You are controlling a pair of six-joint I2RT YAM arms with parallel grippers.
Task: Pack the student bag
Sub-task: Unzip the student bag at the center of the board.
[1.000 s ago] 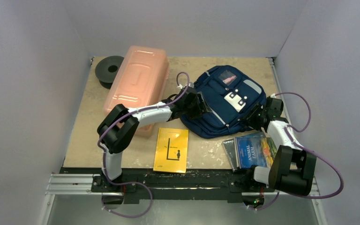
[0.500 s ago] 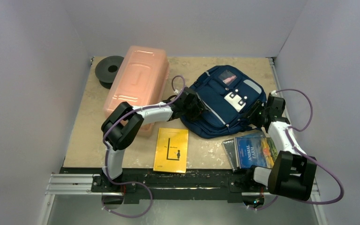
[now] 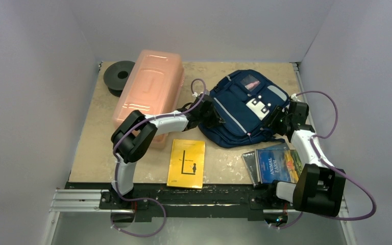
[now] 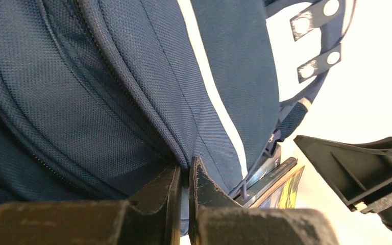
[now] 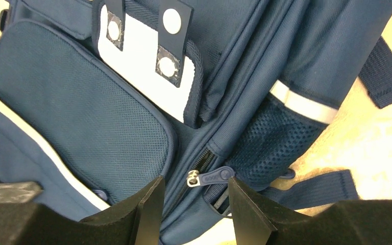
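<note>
The student bag (image 3: 245, 109), navy with light grey stripes, lies flat at the back right of the table. My left gripper (image 3: 215, 118) is at its left edge and is shut on a fold of the bag's fabric (image 4: 185, 176) beside a zip seam. At the bag's right side, my right gripper (image 3: 278, 122) stands open. Its fingers (image 5: 148, 206) straddle a blue zipper pull (image 5: 212, 177) without touching it. The mesh side pocket (image 5: 275, 138) lies just beyond the pull.
A yellow book (image 3: 186, 163) lies near the front edge. Other books, Animal Farm (image 3: 277, 163) on top, lie at the front right, just in front of the bag. A long pink box (image 3: 148, 94) and a black spool (image 3: 118, 75) stand at the back left.
My left gripper has shut on the bag's edge fabric. The right gripper has moved slightly farther back along the bag's side and stays open.
</note>
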